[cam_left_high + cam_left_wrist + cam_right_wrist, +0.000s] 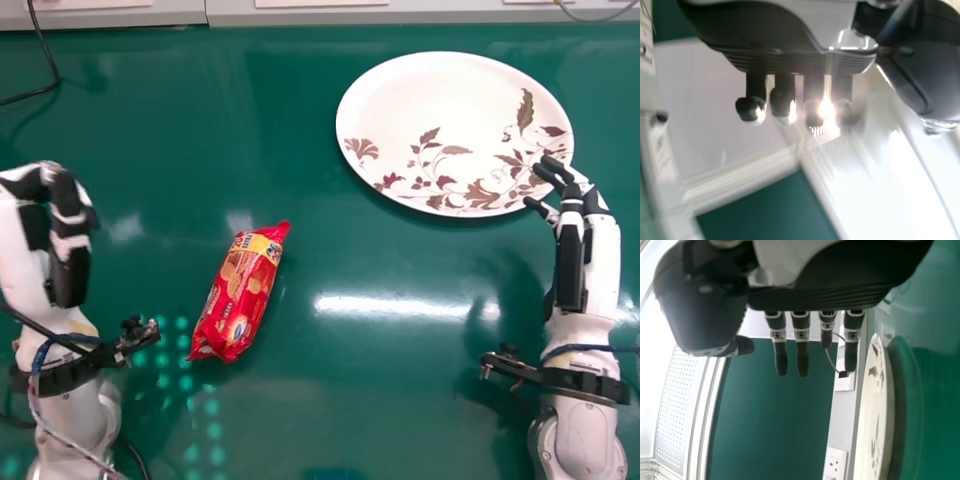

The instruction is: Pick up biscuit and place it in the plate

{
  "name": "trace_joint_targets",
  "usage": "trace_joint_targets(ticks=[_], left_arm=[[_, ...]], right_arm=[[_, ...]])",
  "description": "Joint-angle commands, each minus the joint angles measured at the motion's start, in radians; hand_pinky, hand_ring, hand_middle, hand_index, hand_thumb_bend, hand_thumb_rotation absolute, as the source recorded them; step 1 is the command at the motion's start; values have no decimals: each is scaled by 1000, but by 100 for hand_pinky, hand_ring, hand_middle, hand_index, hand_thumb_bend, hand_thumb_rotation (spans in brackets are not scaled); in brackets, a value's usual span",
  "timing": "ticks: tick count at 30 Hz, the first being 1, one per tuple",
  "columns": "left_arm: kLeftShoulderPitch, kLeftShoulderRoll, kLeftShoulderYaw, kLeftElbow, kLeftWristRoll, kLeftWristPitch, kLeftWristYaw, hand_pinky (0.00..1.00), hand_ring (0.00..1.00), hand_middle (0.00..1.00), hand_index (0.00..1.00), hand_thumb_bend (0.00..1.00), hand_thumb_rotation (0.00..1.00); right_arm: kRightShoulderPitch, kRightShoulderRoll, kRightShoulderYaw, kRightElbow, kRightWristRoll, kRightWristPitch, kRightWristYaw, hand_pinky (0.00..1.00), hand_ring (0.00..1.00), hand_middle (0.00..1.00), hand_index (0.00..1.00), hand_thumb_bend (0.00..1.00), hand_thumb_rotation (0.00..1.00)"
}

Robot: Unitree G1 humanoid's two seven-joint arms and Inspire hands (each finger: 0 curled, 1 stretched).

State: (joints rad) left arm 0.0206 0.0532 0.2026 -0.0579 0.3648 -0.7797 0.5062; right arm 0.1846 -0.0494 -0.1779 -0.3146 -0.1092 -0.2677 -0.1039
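**Biscuit apart from the plate.**

The red biscuit (238, 295) lies on the green counter (350, 400), between the hands and nearer the left. The right hand (570, 240), its fingers (802, 357) extended wide and holding nothing, is at the rim of the patterned plate (430, 100). The left hand (68, 240) is nearly closed.

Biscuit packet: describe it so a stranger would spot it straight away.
On the green table, find the big white plate with the leaf pattern. To its left and nearer the robot lies the biscuit packet, long and slanted. Unlike the round, pale plate, it is a narrow, shiny red wrapper, yellow towards its far end.
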Motion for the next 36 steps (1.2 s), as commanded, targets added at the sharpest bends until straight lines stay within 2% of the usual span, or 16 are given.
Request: trace_joint_targets(ticks=[1,3,4,5,6,7,8,9,10,11,12,13,14,20,26,36], left_arm=[[10,-95,0,52,34,21,75,0,0,0,9,24,58],[10,-98,5,49,57,29,99,0,0,0,2,19,73],[9,-95,7,53,66,27,108,0,0,0,1,20,75],[8,-92,4,58,54,18,106,0,0,0,0,23,60],[5,-86,-2,66,35,-1,100,1,2,4,5,45,31],[0,-72,-8,81,20,-29,90,0,3,6,8,56,16],[-3,-49,-15,97,9,-50,71,2,6,10,14,63,14],[-2,-16,-26,115,-8,-63,34,7,12,19,26,68,26],[7,12,-41,119,-31,-56,-14,17,27,37,42,73,42],[11,39,-55,131,-49,-65,-54,46,60,66,68,83,61],[11,59,-64,148,-53,-86,-78,71,79,82,84,89,70],[11,74,-72,162,-57,-105,-98,85,89,91,92,95,76],[12,84,-80,168,-62,-116,-118,94,96,96,97,98,79],[38,90,-121,125,-130,-87,-228,100,100,100,100,100,88],[49,105,-137,125,-229,-96,-327,100,100,100,100,100,86],[42,122,-117,159,-259,-141,-406,100,100,100,100,100,82]], right_arm=[[10,-5,-1,-4,3,3,4,75,79,81,81,31,16],[7,-5,-2,-1,8,2,6,75,79,81,80,31,13],[5,-6,-3,1,9,1,6,75,79,81,80,31,12],[3,-7,-3,4,8,-1,5,75,79,81,80,31,12],[1,-8,-4,6,8,-3,6,74,79,81,80,31,11],[0,-8,-4,7,10,-3,7,74,79,81,80,31,11],[-1,-10,-4,8,8,-2,8,75,79,81,80,31,11],[-2,-10,-4,9,7,-1,8,75,79,81,80,31,12],[-3,-10,-5,9,6,0,8,75,79,81,80,31,12],[-4,-11,-5,10,6,-1,9,74,79,80,80,31,12],[-5,-12,-5,12,1,-2,8,74,79,80,80,31,13],[-6,-13,-6,14,-2,-2,7,74,79,80,80,31,14],[-7,-14,-6,15,-5,-4,6,74,79,80,80,31,15],[-10,-14,-9,21,6,-8,6,73,79,80,79,30,14],[-10,-20,-10,21,8,-9,11,74,79,80,80,30,14],[-10,-29,-12,24,14,-16,14,74,79,80,80,31,15]])
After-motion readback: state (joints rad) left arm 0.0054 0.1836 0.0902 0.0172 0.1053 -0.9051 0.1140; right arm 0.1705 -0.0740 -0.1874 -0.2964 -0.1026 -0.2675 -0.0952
